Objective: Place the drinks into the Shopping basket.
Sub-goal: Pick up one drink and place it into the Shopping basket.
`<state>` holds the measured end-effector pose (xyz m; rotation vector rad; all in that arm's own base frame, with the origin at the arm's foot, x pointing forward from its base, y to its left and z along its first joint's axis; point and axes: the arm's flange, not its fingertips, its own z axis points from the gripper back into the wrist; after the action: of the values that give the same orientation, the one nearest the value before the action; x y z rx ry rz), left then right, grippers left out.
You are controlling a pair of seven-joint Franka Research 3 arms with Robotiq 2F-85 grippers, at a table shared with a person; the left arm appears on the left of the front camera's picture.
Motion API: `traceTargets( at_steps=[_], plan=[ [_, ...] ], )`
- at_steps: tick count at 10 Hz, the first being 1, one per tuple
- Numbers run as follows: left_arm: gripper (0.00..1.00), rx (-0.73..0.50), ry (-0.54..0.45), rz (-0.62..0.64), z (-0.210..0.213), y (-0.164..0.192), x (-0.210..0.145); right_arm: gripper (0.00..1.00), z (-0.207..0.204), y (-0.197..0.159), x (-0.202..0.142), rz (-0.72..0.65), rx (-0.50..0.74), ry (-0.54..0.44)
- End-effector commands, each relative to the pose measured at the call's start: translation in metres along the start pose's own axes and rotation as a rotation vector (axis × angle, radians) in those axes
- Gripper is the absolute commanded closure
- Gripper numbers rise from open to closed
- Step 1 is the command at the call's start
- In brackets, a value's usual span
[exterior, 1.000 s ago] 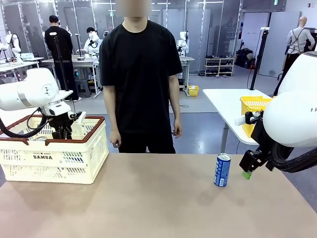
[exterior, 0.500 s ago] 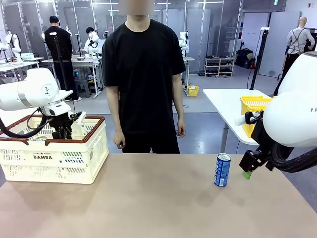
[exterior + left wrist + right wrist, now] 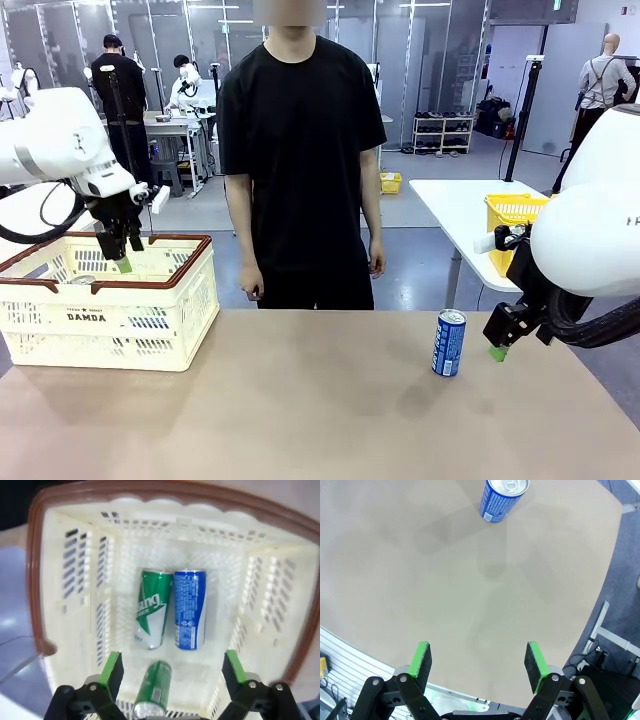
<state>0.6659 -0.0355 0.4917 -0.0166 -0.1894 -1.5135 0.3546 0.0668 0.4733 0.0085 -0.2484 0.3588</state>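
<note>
The cream Shopping basket [image 3: 110, 318] with its brown rim stands at the table's left. Looking down from the left wrist, its floor [image 3: 220, 580] holds three drinks lying flat: a green can [image 3: 151, 607], a blue can [image 3: 190, 609] beside it, and another green can [image 3: 152, 690] nearer the camera. My left gripper [image 3: 122, 262] hovers open over the basket [image 3: 172, 662], holding nothing. One blue can [image 3: 448, 342] stands upright on the table at the right [image 3: 502, 497]. My right gripper [image 3: 497, 350] hangs open and empty [image 3: 479, 659] just right of that can, apart from it.
A person [image 3: 300, 150] stands at the far side, arms down by the sides. A yellow mesh basket [image 3: 515, 213] sits on a white side table behind the right arm. The table's right edge [image 3: 607, 575] runs near the standing can.
My left gripper has risen from inside the basket to above its rim. The person has shifted slightly to the right. The right arm and the standing can have not moved.
</note>
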Motion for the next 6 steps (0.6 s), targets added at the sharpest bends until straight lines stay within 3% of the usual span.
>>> traceTargets(
  at_steps=[1,4,6],
  plan=[
    [0.0,0.058,0.018,-0.063,0.014,-0.049,-0.001,0.07,0.0,0.0,0.0,0.005,0.006,0.001],
    [0.0,0.108,0.03,-0.104,0.032,-0.101,-0.017,0.07,0.0,0.0,0.0,0.005,0.006,0.001],
    [0.0,0.075,0.077,-0.195,0.026,-0.159,-0.031,0.07,0.0,0.0,0.0,0.005,0.006,0.001]
  ],
)
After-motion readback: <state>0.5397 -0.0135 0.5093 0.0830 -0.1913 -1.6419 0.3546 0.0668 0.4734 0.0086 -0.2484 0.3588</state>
